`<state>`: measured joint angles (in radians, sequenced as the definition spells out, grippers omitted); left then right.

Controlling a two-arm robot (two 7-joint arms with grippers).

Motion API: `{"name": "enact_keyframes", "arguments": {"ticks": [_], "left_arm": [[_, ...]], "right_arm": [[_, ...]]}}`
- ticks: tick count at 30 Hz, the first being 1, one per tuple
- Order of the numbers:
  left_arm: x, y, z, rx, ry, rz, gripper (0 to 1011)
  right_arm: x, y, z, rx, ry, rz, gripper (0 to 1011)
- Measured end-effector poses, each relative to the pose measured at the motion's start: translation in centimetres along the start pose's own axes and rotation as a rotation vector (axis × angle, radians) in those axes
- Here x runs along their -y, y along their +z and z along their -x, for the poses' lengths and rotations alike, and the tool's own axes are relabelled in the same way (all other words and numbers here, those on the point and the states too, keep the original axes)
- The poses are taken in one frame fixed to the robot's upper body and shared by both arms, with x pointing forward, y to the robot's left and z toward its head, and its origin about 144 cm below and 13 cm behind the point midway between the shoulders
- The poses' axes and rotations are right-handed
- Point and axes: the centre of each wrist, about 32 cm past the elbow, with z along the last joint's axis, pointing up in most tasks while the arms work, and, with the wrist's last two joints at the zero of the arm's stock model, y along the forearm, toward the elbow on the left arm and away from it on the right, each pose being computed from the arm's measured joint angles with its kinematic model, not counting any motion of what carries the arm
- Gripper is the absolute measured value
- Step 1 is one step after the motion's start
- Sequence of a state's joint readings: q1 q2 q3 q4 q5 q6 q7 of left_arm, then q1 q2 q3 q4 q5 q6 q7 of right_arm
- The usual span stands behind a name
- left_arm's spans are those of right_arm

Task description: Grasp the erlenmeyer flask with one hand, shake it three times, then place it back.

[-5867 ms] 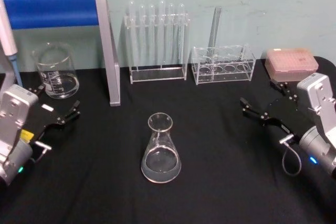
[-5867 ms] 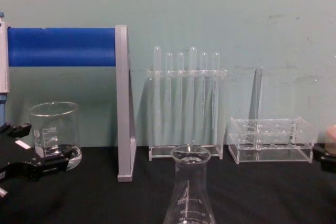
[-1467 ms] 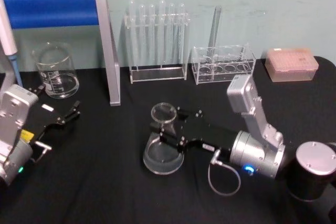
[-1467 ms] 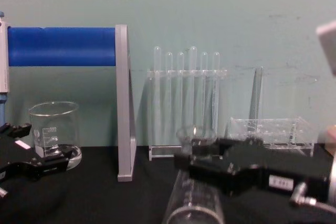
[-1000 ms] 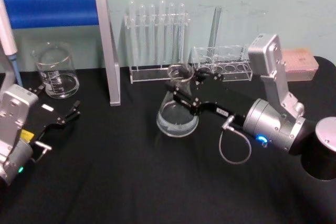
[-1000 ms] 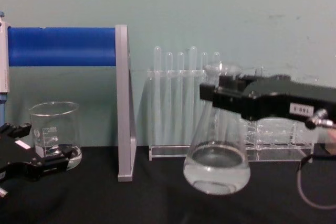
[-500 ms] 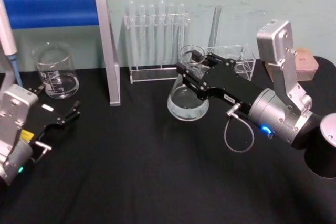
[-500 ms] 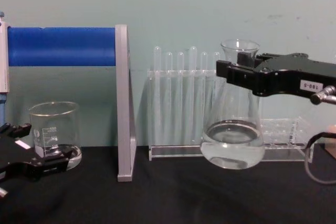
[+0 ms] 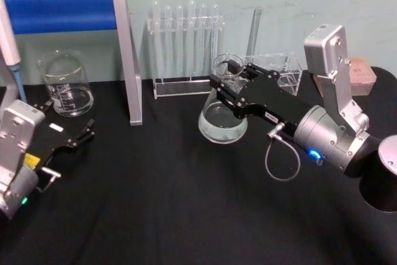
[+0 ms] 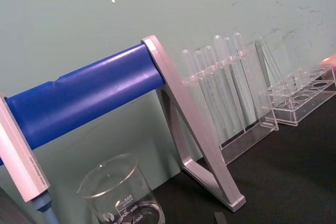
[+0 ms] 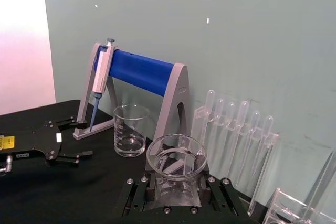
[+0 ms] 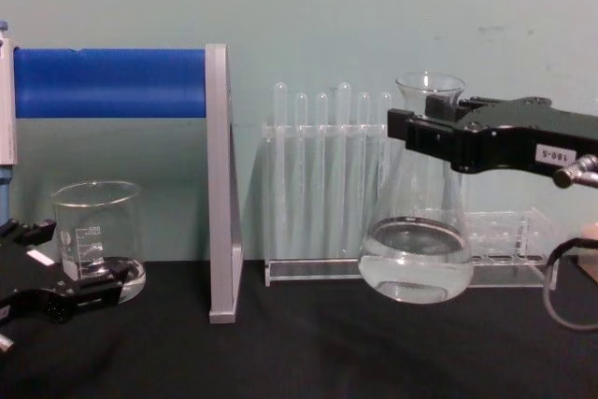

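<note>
A pale green wall (image 12: 374, 7) backs a table covered in black cloth (image 9: 155, 215). The right gripper (image 9: 223, 77) reaches in from the right side toward the middle of the table, and its black jaws are closed tight around the narrow neck of the flask (image 12: 416, 249), just under the flared rim. The flask hangs upright above the cloth with clear liquid pooled in its wide bottom. It sits in front of the gap between the tall rack of test tubes (image 9: 185, 41) and the low clear rack (image 9: 273, 69) against the wall. A pink box (image 9: 363, 79) shows behind the right arm at the far right. On the left side stands a grey stand with a blue bar (image 9: 62, 10), with a pipette (image 9: 9, 41) hanging at its outer end and a glass beaker (image 9: 65, 85) beneath the bar. The left gripper (image 9: 65, 119) rests low near the left edge of the table, just in front of the beaker, its jaws spread apart and holding nothing.
</note>
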<state>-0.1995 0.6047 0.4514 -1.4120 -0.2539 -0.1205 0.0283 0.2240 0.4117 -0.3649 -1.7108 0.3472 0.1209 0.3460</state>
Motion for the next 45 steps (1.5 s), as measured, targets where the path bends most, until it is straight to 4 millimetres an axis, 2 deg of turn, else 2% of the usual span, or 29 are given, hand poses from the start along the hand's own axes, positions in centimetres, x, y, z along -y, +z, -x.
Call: {"name": "enact_keyframes", "arguments": {"ticks": [33, 40, 45], "left_arm": [[0.0, 0.0, 0.0, 0.000, 0.000, 0.000, 1001], [0.0, 0.0, 0.0, 0.000, 0.000, 0.000, 1001], [0.0, 0.0, 0.0, 0.000, 0.000, 0.000, 1001]], "right_arm": [[-0.1, -0.3, 0.1, -0.024, 0.009, 0.007, 449], [-0.7, -0.6, 1.3, -0.045, 0.076, 0.011, 449], [-1.2, -0.5, 2.9, -0.058, 0.172, 0.010, 449]]}}
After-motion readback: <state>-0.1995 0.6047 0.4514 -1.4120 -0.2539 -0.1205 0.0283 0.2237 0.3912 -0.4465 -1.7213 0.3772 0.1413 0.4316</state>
